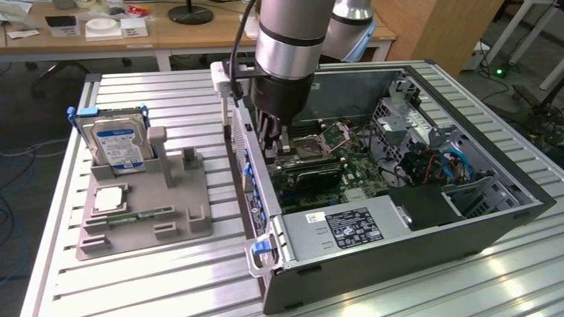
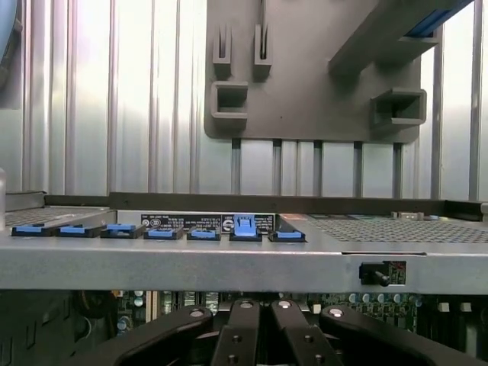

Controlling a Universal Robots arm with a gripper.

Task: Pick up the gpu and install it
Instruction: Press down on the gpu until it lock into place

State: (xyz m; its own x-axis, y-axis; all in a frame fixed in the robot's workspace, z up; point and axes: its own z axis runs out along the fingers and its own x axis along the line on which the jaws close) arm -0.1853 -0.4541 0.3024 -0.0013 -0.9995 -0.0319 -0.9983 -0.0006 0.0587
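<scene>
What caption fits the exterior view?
Shut gripper lowered inside the open computer case over the motherboard.

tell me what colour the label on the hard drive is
Blue and white, on the silver hard drive standing in the grey holder; clearest in the exterior view.

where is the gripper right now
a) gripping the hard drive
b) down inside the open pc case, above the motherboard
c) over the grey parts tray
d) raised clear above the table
b: in the exterior view the gripper reaches down inside the open computer case, just over the motherboard, away from the grey parts tray and the hard drive.
</scene>
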